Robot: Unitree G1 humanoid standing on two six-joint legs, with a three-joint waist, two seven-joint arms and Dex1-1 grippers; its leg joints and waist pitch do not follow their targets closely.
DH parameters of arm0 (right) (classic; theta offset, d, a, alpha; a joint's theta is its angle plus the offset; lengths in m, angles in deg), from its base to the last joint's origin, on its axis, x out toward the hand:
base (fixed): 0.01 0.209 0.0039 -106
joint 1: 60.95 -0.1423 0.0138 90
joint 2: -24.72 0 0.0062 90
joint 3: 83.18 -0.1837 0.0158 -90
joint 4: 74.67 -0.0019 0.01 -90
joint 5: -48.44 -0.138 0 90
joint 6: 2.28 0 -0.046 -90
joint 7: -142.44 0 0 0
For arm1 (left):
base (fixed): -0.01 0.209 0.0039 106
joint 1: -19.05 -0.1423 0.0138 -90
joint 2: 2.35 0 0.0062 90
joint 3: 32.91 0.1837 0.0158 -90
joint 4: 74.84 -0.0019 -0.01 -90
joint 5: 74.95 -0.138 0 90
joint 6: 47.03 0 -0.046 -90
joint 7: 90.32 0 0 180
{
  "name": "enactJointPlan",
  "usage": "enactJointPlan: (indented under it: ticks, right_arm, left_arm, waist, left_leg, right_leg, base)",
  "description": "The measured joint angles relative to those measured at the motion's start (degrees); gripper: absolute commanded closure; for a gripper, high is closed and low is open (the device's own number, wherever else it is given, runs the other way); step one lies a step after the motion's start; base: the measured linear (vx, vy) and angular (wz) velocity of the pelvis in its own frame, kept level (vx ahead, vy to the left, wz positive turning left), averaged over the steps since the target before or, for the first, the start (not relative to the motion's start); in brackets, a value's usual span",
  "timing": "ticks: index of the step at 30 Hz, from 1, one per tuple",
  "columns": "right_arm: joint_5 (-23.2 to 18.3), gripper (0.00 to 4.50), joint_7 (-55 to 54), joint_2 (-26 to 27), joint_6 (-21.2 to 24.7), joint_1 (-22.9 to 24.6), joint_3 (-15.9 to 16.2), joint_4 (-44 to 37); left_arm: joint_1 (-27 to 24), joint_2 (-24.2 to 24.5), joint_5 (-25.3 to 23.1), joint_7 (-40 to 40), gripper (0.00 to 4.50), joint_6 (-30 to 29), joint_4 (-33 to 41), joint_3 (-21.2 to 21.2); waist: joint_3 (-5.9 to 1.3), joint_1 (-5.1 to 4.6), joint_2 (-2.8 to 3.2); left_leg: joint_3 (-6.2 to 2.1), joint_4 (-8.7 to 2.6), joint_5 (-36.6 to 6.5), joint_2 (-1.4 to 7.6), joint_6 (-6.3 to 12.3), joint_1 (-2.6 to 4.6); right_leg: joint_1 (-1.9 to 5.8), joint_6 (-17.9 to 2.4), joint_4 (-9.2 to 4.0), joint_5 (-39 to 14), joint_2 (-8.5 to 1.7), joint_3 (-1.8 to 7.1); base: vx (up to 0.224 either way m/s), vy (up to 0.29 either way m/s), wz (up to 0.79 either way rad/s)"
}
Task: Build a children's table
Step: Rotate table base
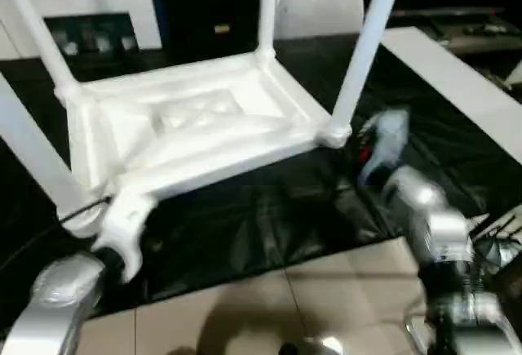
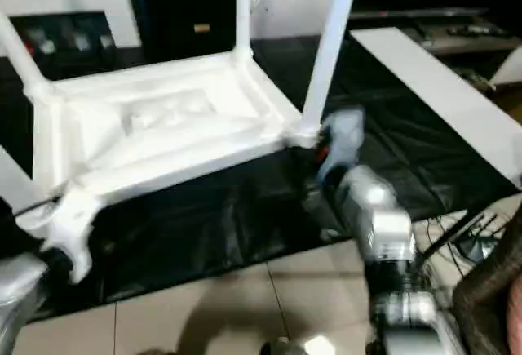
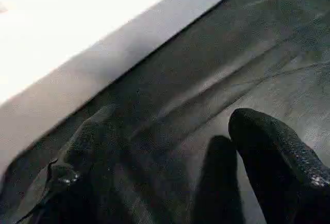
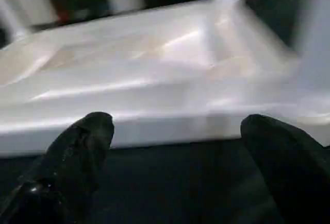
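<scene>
Head view: upturned tabletop (image 1: 196, 126), 4 legs (image 1: 365, 53) socketed.

Left forearm (image 1: 57, 298) at seven o'clock, reaching toward one. Right forearm (image 1: 436, 241) at four o'clock. Left gripper (image 3: 170, 162) spread apart; right gripper (image 4: 180, 147) likewise wide.
</scene>
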Motion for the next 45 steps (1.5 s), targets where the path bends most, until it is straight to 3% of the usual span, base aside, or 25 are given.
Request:
enactJointPlan:
  ticks: [6, 12, 15, 17, 20, 25, 26, 27, 28, 29, 30, 31, 32, 33, 35, 36, 37, 38, 39, 40, 41, 42, 43, 44, 45]
  right_arm:
    - [-3.3, 0.00, 7.0, -1.1, 3.9, 6.6, 4.5, -10.4]
    - [-2.9, 0.00, 6.8, -2.5, 7.4, 9.2, 8.2, -14.7]
    - [-1.1, 0.00, 6.0, -2.4, 7.3, 9.6, 9.2, -14.8]
    - [0.0, 0.00, 5.1, -2.2, 7.0, 9.7, 9.4, -14.7]
    - [1.5, 0.00, 3.3, -1.9, 6.4, 9.7, 9.4, -14.2]
    - [3.7, 0.00, -0.6, -1.7, 6.0, 9.9, 9.2, -12.1]
    - [3.8, 0.00, -1.0, -1.5, 5.7, 9.9, 9.2, -11.8]
    - [4.1, 0.00, -1.4, -1.2, 5.3, 10.0, 9.2, -11.6]
    - [4.7, 0.00, -1.8, -1.1, 5.0, 10.2, 9.1, -11.5]
    - [5.1, 0.00, -2.2, -1.0, 4.8, 10.5, 9.0, -10.9]
    - [5.6, 0.00, -2.6, -0.9, 4.7, 10.5, 8.9, -10.3]
    - [5.9, 0.00, -3.3, -0.8, 4.6, 10.4, 8.6, -9.6]
    - [6.0, 0.00, -3.8, -0.6, 4.3, 9.9, 8.5, -9.4]
    - [6.3, 0.00, -4.6, -0.2, 3.7, 9.7, 8.1, -9.3]
    - [6.9, 0.00, -5.5, 0.2, 3.3, 9.6, 7.6, -8.3]
    - [7.2, 0.00, -7.0, 0.8, 2.7, 9.5, 7.2, -7.5]
    - [7.5, 0.00, -8.0, 1.2, 2.3, 9.2, 6.8, -6.9]
    - [7.7, 0.00, -8.9, 1.4, 2.1, 8.8, 6.5, -5.8]
    - [8.2, 0.00, -10.0, 1.7, 1.5, 7.9, 6.1, -4.1]
    - [8.3, 0.00, -10.5, 1.7, 1.2, 7.5, 5.8, -3.5]
    - [8.4, 0.00, -11.0, 1.8, 0.8, 6.8, 5.6, -2.7]
    - [9.3, 0.00, -11.9, 2.3, 0.0, 4.5, 5.5, -0.5]
    - [9.5, 0.00, -12.4, 2.5, -0.6, 3.6, 5.3, 0.7]
    - [9.8, 0.00, -12.9, 2.8, -1.3, 2.8, 5.2, 2.5]
    - [10.1, 0.00, -13.5, 3.2, -2.2, 1.8, 5.1, 4.9]
  left_arm:
    - [-6.7, -8.4, -2.0, -10.8, 0.75, 4.4, 5.6, -5.1]
    - [-6.3, -14.8, -3.6, -19.7, 0.75, 7.9, 7.0, -7.1]
    - [-1.7, -13.4, -3.8, -20.7, 0.75, 9.9, 4.9, -8.2]
    - [1.5, -11.7, -3.6, -20.6, 0.75, 11.3, 2.1, -9.2]
    - [5.6, -9.1, -2.7, -19.9, 0.75, 13.2, -2.4, -10.7]
    - [14.0, -4.9, -1.4, -17.8, 0.75, 14.5, -11.5, -11.5]
    - [15.5, -3.8, -0.6, -16.6, 0.75, 14.5, -13.3, -12.0]
    - [16.5, -3.0, 0.7, -14.9, 0.75, 14.5, -14.6, -12.9]
    - [17.6, -2.3, 1.8, -13.2, 0.75, 14.3, -15.8, -13.4]
    - [18.6, -1.9, 3.3, -11.2, 0.75, 14.0, -16.7, -13.6]
    - [18.8, -1.5, 5.1, -8.5, 0.75, 13.7, -16.8, -13.5]
    - [17.8, -1.5, 7.1, -5.0, 0.75, 13.3, -16.6, -12.9]
    - [16.6, -1.3, 8.4, -2.7, 0.75, 12.9, -16.3, -12.6]
    - [16.1, -0.7, 10.0, 0.1, 0.75, 11.8, -16.0, -12.1]
    - [15.9, -0.1, 12.1, 3.2, 0.75, 10.6, -15.2, -10.8]
    - [14.9, 1.3, 14.1, 6.0, 0.62, 9.1, -13.8, -9.8]
    - [14.3, 2.7, 15.8, 8.3, 0.62, 7.6, -12.4, -8.7]
    - [14.1, 3.4, 17.3, 10.2, 0.62, 6.3, -11.2, -7.6]
    - [13.9, 4.2, 19.0, 12.5, 0.62, 4.9, -9.7, -6.0]
    - [13.5, 3.8, 19.9, 13.8, 0.62, 4.4, -8.8, -4.8]
    - [12.9, 3.7, 20.6, 15.0, 0.62, 3.9, -8.0, -3.6]
    - [12.2, 4.0, 21.3, 16.4, 0.62, 2.9, -6.7, -2.7]
    - [12.3, 4.0, 21.5, 17.0, 0.62, 2.2, -6.4, -1.7]
    - [12.6, 4.2, 21.6, 17.5, 0.62, 1.6, -5.9, -0.7]
    - [13.3, 4.7, 21.8, 18.3, 0.62, 1.0, -5.1, 0.5]
  waist:
    - [-0.05, 1.03, -0.09]
    - [-0.07, 1.10, 0.08]
    - [-0.02, 1.02, 0.23]
    - [0.15, 0.82, 0.50]
    - [0.51, -0.28, 1.09]
    - [0.81, -0.60, 1.23]
    - [0.96, -0.67, 1.51]
    - [1.33, -0.55, 2.20]
    - [1.34, -0.05, 2.01]
    - [1.25, 0.73, 1.41]
    - [0.93, 1.31, -0.39]
    - [1.04, 2.37, -0.03]
    - [1.03, 3.08, 0.63]
    - [1.03, 3.14, 1.37]
    - [1.05, 2.63, 2.00]
    - [1.09, 2.22, 2.29]
    - [1.36, 2.11, 2.49]
    - [1.39, 2.38, 2.14]
    - [1.40, 2.71, 1.19]
    - [1.23, 2.74, 0.30]
    - [1.23, 2.80, 0.18]
    - [1.41, 3.01, 0.92]
    - [1.46, 2.64, 1.72]
    - [1.45, 1.89, 2.97]
    - [1.84, 1.86, 3.87]
  left_leg:
    - [-0.14, 0.11, 0.0, -0.06, 0.02, 0.21]
    - [-1.00, 0.09, 0.0, -0.10, 0.03, 0.21]
    - [-1.51, 0.09, 0.0, -0.09, 0.04, 0.17]
    - [-1.74, 0.07, 0.0, -0.04, 0.05, 0.51]
    - [-2.49, -0.04, -0.1, 0.15, 0.09, 1.00]
    - [-2.86, -0.08, -0.1, -0.13, 0.09, 1.52]
    - [-3.12, -0.10, -0.1, -0.04, 0.08, 1.59]
    - [-3.35, -0.50, -0.1, 0.49, 0.05, 1.33]
    - [-2.98, -0.36, -0.1, 0.39, 0.05, 1.38]
    - [-1.80, -0.20, 0.0, 0.21, 0.03, 1.61]
    - [-1.08, 0.07, -0.1, -0.36, -0.01, 2.49]
    - [-1.15, 1.89, -1.7, -0.77, -0.21, 2.76]
    - [-1.90, 2.39, -3.0, -1.20, 0.74, 2.47]
    - [-2.87, 2.03, -3.4, -1.47, 0.61, 2.05]
    - [-3.41, 1.58, -3.4, -0.71, 0.39, 1.84]
    - [-3.58, 1.22, -3.5, -0.06, 0.37, 1.63]
    - [-3.47, 1.05, -3.4, -0.14, 0.30, 1.42]
    - [-2.82, 1.04, -3.4, -0.17, 0.28, 1.58]
    - [-1.53, 1.04, -3.3, -0.38, 0.10, 2.10]
    - [-0.92, 1.08, -3.3, -0.50, 0.03, 2.88]
    - [-0.61, 2.15, -4.2, -0.74, -0.51, 3.03]
    - [-1.32, 2.86, -5.9, -0.98, 0.29, 2.45]
    - [-2.07, 2.84, -6.0, -0.88, 0.45, 2.34]
    - [-2.96, 2.27, -5.9, 0.16, 0.15, 1.80]
    - [-3.02, 2.08, -5.9, 0.68, 0.10, 1.44]
  right_leg:
    - [0.28, 0.2, -0.15, -0.1, -0.04, -0.08]
    - [0.79, 0.2, -1.31, -0.1, 0.06, -0.64]
    - [1.30, 0.2, -2.21, -0.1, -0.05, -1.58]
    - [1.88, 0.2, -2.88, -0.1, -0.05, -2.06]
    - [2.98, 0.2, -4.05, -0.1, -0.18, -3.10]
    - [2.90, 0.2, -4.05, -0.1, -0.30, -3.68]
    - [3.17, 0.2, -4.29, -0.1, -0.37, -4.41]
    - [4.10, 0.2, -3.73, -0.1, -0.54, -5.14]
    - [3.41, 0.1, -1.34, -2.0, -1.12, -4.73]
    - [2.86, 0.1, 1.11, -2.6, -1.54, -3.22]
    - [2.00, 0.3, 2.37, -2.7, -1.58, -1.59]
    - [1.64, 0.4, 2.38, -2.6, -1.70, -1.78]
    - [1.69, 0.4, 2.20, -2.6, -2.05, -2.33]
    - [1.80, 0.4, 1.68, -2.6, -2.16, -3.27]
    - [2.59, 0.4, 0.17, -2.6, -2.02, -4.61]
    - [3.54, 0.3, -0.59, -2.6, -1.87, -5.11]
    - [3.53, 0.1, 0.04, -2.8, -1.88, -4.92]
    - [3.32, -0.2, 0.93, -3.1, -2.02, -4.34]
    - [2.65, -0.3, 1.97, -3.5, -2.04, -2.65]
    - [2.20, 0.0, 2.18, -3.4, -1.84, -1.83]
    - [2.09, 0.1, 1.76, -3.5, -2.07, -2.01]
    - [2.02, 0.1, 1.21, -3.5, -2.76, -3.40]
    - [2.53, 0.1, 0.18, -3.5, -3.24, -5.34]
    - [4.10, 0.2, -0.95, -3.7, -3.23, -7.68]
    - [4.51, 0.4, 0.10, -4.8, -2.96, -8.73]
  base:
    - [0.000, 0.000, 0.00]
    - [0.000, 0.000, 0.00]
    - [0.000, 0.000, 0.00]
    - [0.000, 0.000, 0.00]
    - [0.000, 0.000, 0.00]
    - [-0.011, -0.001, -0.01]
    - [-0.054, -0.006, -0.07]
    - [-0.067, -0.023, -0.12]
    - [-0.070, -0.057, 0.02]
    - [-0.070, -0.057, 0.02]
    - [0.015, -0.095, 0.12]
    - [0.045, -0.071, -0.07]
    - [0.045, -0.071, -0.07]
    - [0.000, -0.006, -0.18]
    - [0.000, 0.000, 0.00]
    - [0.000, 0.000, 0.00]
    - [0.000, 0.000, 0.00]
    - [0.000, 0.000, 0.00]
    - [0.000, 0.000, 0.00]
    - [0.051, -0.048, 0.19]
    - [0.051, -0.048, 0.19]
    - [0.000, 0.000, 0.00]
    - [0.012, 0.087, -0.35]
    - [0.012, 0.087, -0.35]
    - [0.139, 0.107, -0.24]
